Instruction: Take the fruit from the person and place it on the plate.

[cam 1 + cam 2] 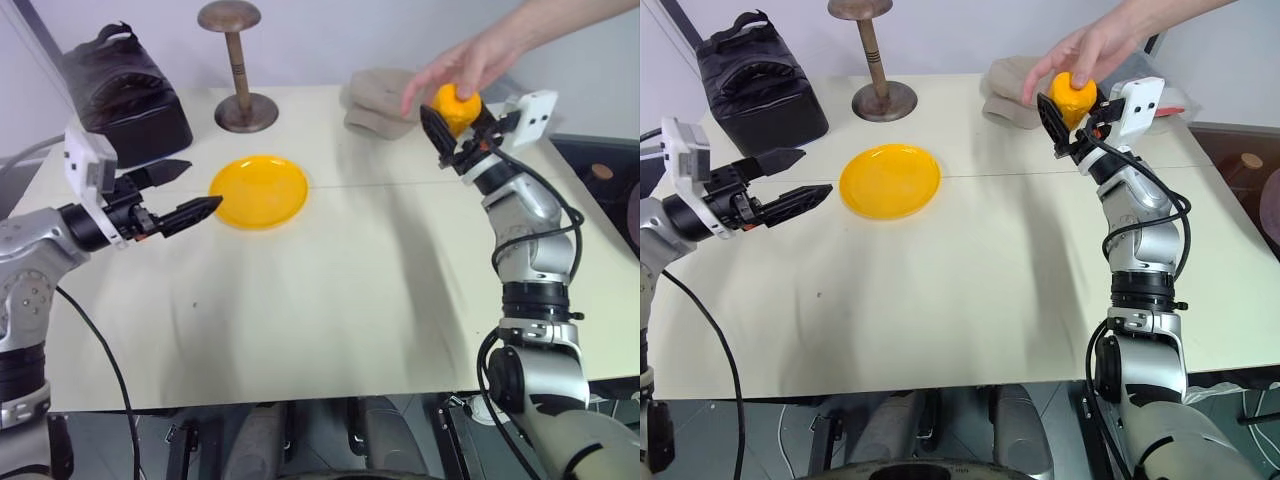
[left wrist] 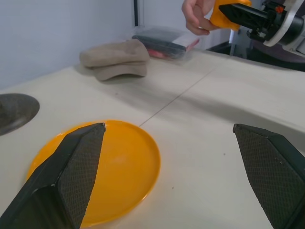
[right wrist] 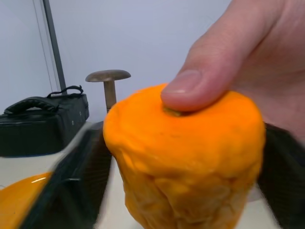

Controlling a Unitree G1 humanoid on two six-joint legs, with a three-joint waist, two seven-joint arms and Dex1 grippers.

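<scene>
Orange-yellow and stubby, the fruit [image 1: 1072, 95] is held in the air above the far right part of the table [image 1: 330, 290], between the two black fingers of the right gripper [image 1: 449, 124] and under the person's hand [image 1: 462, 64]. In the right wrist view a thumb is pressed on top of the fruit while the fingers are closing around its sides, so the fruit is about to be shared between hand and gripper. The left gripper [image 1: 178, 193] is held with its fingers apart, just beside the near edge of the yellow plate [image 1: 259, 190], which lies well apart from the fruit.

Several faults are to be judged possible. If the arm is pulled away before the hand lets go, the fruit may be twisted out of the grip. The fruit looks soft and rounded, so it may be squashed or squeezed upward out of the fingers. The person's fingertips may be caught if the grip shifts. On the way to the plate, the waiting left gripper may be struck, or the fruit may roll off the shallow rim once set down.
</scene>
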